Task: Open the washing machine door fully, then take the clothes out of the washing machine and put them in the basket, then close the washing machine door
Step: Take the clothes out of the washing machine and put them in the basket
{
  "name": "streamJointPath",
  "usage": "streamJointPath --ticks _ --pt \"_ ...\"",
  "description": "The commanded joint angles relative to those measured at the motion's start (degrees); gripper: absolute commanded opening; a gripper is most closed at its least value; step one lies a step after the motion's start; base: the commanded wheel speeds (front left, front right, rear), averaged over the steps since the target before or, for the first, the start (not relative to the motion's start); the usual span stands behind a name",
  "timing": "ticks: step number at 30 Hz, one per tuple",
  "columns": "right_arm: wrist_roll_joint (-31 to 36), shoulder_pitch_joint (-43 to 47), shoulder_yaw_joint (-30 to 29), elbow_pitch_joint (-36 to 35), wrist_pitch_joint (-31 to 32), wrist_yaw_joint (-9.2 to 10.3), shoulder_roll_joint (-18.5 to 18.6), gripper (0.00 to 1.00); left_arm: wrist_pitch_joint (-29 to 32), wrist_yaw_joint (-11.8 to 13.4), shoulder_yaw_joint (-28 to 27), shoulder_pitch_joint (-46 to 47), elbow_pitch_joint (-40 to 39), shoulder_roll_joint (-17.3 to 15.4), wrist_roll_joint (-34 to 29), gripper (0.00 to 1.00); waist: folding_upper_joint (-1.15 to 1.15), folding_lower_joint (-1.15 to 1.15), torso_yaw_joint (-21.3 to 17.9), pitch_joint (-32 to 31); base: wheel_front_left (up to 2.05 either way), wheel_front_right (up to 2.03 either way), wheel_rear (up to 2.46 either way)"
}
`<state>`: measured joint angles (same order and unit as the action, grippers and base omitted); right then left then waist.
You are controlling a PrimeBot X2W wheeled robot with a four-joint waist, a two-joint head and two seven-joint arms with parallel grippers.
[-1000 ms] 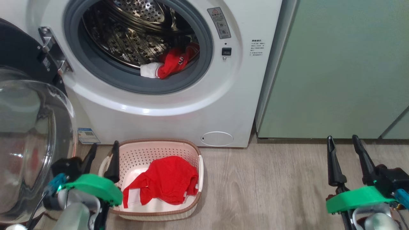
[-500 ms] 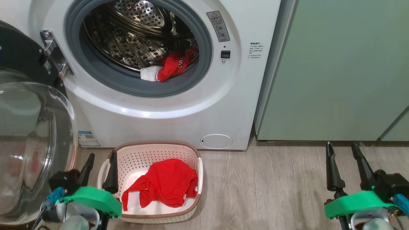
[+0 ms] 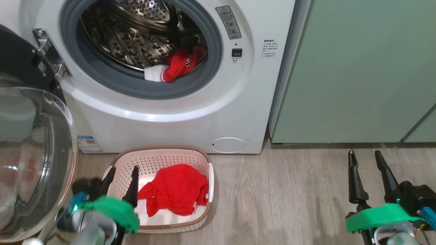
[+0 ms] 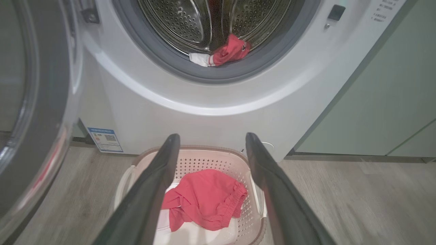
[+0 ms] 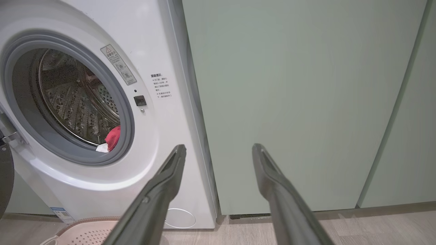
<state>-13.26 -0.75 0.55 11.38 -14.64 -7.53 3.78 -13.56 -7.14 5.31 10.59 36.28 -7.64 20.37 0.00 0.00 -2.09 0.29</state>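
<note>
Pale green cabinets (image 3: 357, 68) with a dark gap along the base, grey wood-look floor (image 3: 282, 204)

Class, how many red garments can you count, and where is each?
2. One garment lies in the basket; the other garment sits at the front of the washing machine drum. More may hide deeper inside.

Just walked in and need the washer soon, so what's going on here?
A robot is unloading the washer. Its door is swung open at left. One red jersey lies in the basket on the floor; another red-and-white piece sits at the front of the drum. Both claws are open and empty: the left claw hovers by the basket, the right claw over the floor at right.
</note>
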Motion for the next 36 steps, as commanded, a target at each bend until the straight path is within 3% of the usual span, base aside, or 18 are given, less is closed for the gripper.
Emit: streamJointPath --ticks 1,11,19,28,36 --pt "-0.2 -0.7 1.5 -1.5 -0.4 0.04 0.1 1.0 0.8 -0.3 -1.0 5.9 -0.9 -1.7 1.3 1.0 0.0 0.0 -0.5 0.8 0.0 0.0 0.0" --pt "0.1 -5.1 2.3 -2.1 -0.4 0.04 -0.2 1.0 17.1 -0.3 3.5 27.2 8.7 -4.4 9.7 1.0 0.0 0.0 -5.0 11.6 0.0 0.0 0.0" --pt "0.3 -8.5 2.3 -2.6 -0.4 0.04 -0.7 1.0 27.0 0.6 4.3 42.4 15.7 -7.1 10.3 1.0 0.0 0.0 -8.8 18.5 0.0 0.0 0.0" --pt "0.1 -12.7 2.6 -3.7 -0.4 0.04 -0.9 1.0 31.0 1.5 5.6 57.5 22.5 -8.5 9.1 1.0 0.0 0.0 -13.0 26.2 0.0 0.0 0.0" --pt "-1.1 -14.7 2.9 -4.5 -0.4 0.04 -0.9 1.0 28.4 2.3 7.4 66.9 27.1 -9.1 7.0 1.0 0.0 0.0 -15.0 31.6 0.0 0.0 0.0"
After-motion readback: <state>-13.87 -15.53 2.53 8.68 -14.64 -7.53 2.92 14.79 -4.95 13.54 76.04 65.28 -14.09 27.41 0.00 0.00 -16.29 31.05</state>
